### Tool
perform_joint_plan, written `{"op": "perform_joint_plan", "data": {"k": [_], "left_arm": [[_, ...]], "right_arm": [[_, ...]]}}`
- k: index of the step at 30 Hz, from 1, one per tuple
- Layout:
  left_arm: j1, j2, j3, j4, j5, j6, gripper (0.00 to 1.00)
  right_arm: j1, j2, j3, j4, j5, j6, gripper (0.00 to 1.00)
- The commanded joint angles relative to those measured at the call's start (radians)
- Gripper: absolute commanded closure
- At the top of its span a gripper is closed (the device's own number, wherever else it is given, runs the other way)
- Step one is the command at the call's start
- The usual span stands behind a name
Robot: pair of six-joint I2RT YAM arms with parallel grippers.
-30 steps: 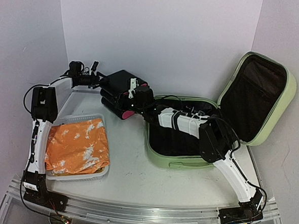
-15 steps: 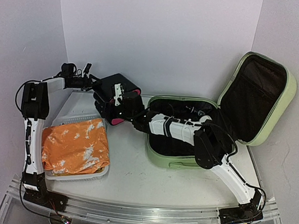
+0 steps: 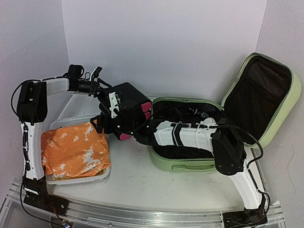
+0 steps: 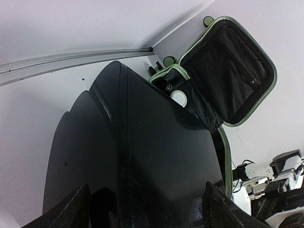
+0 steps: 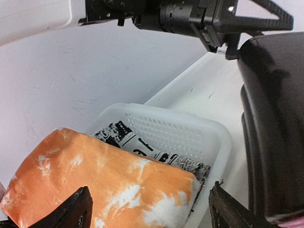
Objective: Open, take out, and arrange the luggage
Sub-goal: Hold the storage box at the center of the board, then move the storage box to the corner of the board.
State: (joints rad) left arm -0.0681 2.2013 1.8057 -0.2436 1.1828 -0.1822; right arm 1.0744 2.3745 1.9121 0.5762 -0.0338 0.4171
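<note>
The light-green luggage lies open at the right, with its base (image 3: 162,158) flat and its black-lined lid (image 3: 261,95) standing up; it also shows in the left wrist view (image 4: 228,71). Small items lie in the base. The black drawer box (image 3: 126,102) with pink fronts sits tilted left of the luggage, behind my right wrist. My left gripper (image 3: 99,86) is open right against the box's black back (image 4: 142,142). My right gripper (image 3: 101,124) is open and empty above the white basket's far right corner (image 5: 190,128), with the box (image 5: 275,133) beside it on the right.
The white perforated basket (image 3: 103,175) at the front left holds a folded orange and white cloth (image 3: 75,150) over a black-printed white item (image 5: 142,147). White walls close in the back and both sides. My right arm (image 3: 192,134) stretches across the luggage base.
The drawer box has come forward and tipped. My right gripper has slid left and forward to the basket's corner. My left gripper has stayed against the box's back.
</note>
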Motion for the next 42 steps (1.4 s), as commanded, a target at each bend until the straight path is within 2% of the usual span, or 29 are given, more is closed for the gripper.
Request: {"op": "perform_joint_plan", "data": {"k": [1,6,9,15,19,23,27,32,37,42], "left_arm": [[-0.038,-0.093,0.014,0.013,-0.006,-0.003,0.11],[-0.038,-0.177,0.014,0.011,-0.121,0.013,0.01],[-0.038,-0.212,0.017,-0.01,-0.188,0.018,0.0],[-0.037,-0.351,-0.013,-0.08,-0.362,0.035,0.01],[-0.046,-0.478,-0.054,-0.133,-0.426,0.034,0.01],[-0.083,-0.647,-0.197,-0.134,-0.519,-0.041,0.01],[-0.181,-0.825,-0.395,-0.145,-0.637,-0.142,0.01],[-0.247,-1.027,-0.585,-0.249,-0.74,-0.267,0.01],[-0.258,-1.258,-0.789,-0.362,-0.729,-0.409,0.03],[-0.266,-1.354,-0.891,-0.467,-0.643,-0.479,0.19]], "right_arm": [[-0.02,-0.199,-0.109,0.067,0.043,0.014,0.16],[-0.019,-0.38,-0.314,0.06,-0.033,0.006,0.13],[-0.02,-0.497,-0.444,0.058,-0.037,-0.019,0.1],[-0.021,-0.705,-0.63,0.008,0.051,-0.044,0.09],[-0.02,-0.8,-0.727,-0.02,0.117,-0.039,0.08],[-0.02,-0.869,-0.79,-0.028,0.152,-0.031,0.08],[-0.021,-0.9,-0.822,-0.041,0.185,-0.021,0.08],[-0.021,-0.925,-0.861,-0.047,0.192,-0.006,0.08],[-0.02,-0.954,-0.907,-0.048,0.212,0.006,0.08],[-0.02,-0.942,-0.917,-0.048,0.234,0.013,0.08]]}}
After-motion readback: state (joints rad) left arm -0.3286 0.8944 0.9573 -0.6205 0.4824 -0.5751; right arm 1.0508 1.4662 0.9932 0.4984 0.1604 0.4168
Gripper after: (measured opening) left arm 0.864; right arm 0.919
